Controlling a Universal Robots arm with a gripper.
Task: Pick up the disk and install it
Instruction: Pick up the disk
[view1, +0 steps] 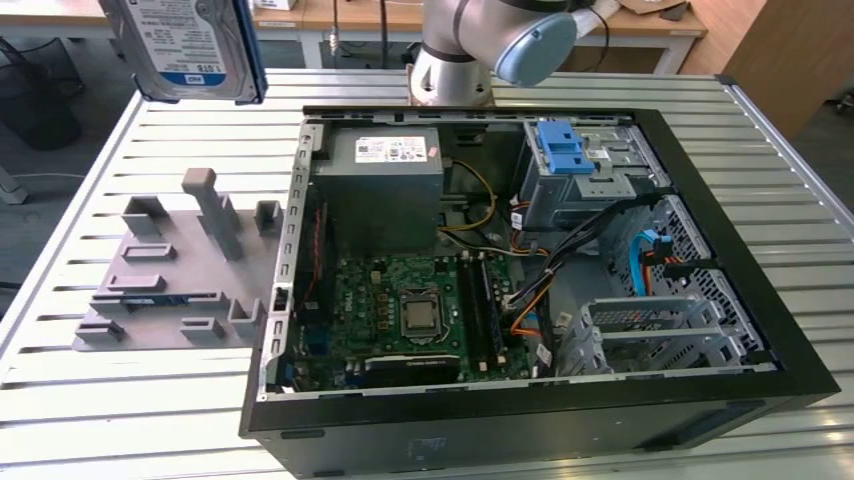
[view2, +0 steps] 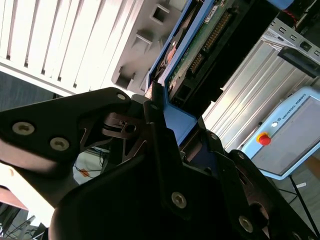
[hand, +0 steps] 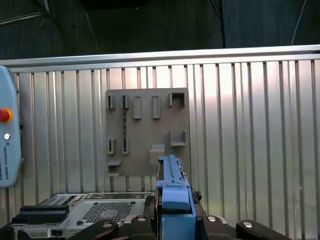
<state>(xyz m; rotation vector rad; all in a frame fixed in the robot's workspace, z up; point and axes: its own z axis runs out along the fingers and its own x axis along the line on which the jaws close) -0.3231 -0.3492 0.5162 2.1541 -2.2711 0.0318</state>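
Gripper (hand: 172, 222) pinching the disk (view1: 187, 45) by its blue rail, held aloft at eleven o'clock of the open computer case (view1: 747, 250), case holding motherboard (view1: 414, 300), power supply (view1: 380, 190), drive cage (view1: 594, 170) at one o'clock

Silver disk (view1: 184, 45), white-blue label, blue side rails, on edge, aloft above table (view1: 160, 400)

Lettering on pendant (hand: 9, 150), on disk (view1: 187, 40)
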